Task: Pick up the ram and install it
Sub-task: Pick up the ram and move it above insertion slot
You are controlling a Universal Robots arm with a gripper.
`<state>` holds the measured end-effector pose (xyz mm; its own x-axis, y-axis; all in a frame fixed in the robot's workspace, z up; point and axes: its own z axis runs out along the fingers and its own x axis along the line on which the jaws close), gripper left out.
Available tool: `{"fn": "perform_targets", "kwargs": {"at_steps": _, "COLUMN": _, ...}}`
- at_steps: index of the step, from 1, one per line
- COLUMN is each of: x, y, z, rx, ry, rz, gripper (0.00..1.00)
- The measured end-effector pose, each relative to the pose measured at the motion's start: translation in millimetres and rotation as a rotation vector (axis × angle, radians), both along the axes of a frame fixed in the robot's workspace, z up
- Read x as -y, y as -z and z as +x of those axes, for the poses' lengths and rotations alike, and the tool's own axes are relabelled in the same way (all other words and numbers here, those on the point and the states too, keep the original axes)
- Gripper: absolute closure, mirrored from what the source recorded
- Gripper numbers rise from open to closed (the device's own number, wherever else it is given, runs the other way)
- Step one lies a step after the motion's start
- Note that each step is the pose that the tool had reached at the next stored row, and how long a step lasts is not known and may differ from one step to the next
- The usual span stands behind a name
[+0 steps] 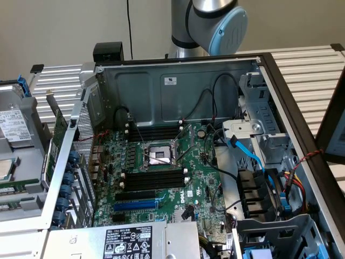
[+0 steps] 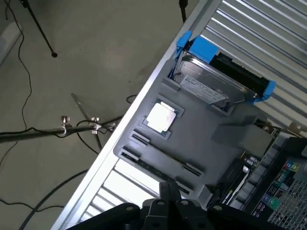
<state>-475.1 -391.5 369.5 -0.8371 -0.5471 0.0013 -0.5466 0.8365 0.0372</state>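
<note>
silver-grey arm [image 1: 181, 24] with pale blue joint cap [image 1: 229, 29], black fingers [image 2: 169, 191]

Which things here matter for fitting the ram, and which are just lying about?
For the job: thin dark-green ram stick in the grey tray; long black slots with white clips; the hand, shut.
Lying about: square silver processor chip; hard drive in blue caddy; long blue slot.
</note>
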Motion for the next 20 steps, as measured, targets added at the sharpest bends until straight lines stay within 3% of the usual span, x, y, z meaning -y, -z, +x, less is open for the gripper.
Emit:
{"fn": "perform_targets", "kwargs": {"at_steps": 12, "x": 0.0, "y": 0.6, "z": -0.7, "rx": 0.0011, "ry": -0.218, "rz": 0.0015, "gripper": 0.89}}
{"fn": "perform_targets", "kwargs": {"at_steps": 20, "x": 0.0, "y": 0.6, "z": -0.7, "rx": 0.0077, "ry": -0.365, "rz": 0.0008, "gripper": 0.89}}
